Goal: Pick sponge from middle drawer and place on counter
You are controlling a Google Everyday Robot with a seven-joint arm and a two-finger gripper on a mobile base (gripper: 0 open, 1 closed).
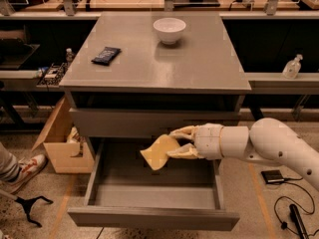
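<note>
The gripper (171, 144), entering from 3 o'clock, is clamped on the sponge (157, 154) above the open middle drawer (149, 219). The sponge's long axis tilts from 1 to 7 o'clock, with its free end lowest.

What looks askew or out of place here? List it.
Nothing spilled or damaged. The sponge hangs tilted in the gripper, shut on it above the open middle drawer. On the counter, the black packet lies at a slant to the edges. A cardboard box sits open on the floor left.

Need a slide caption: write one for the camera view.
Gripper holds the pale yellow foam sponge above the open grey middle drawer.
</note>
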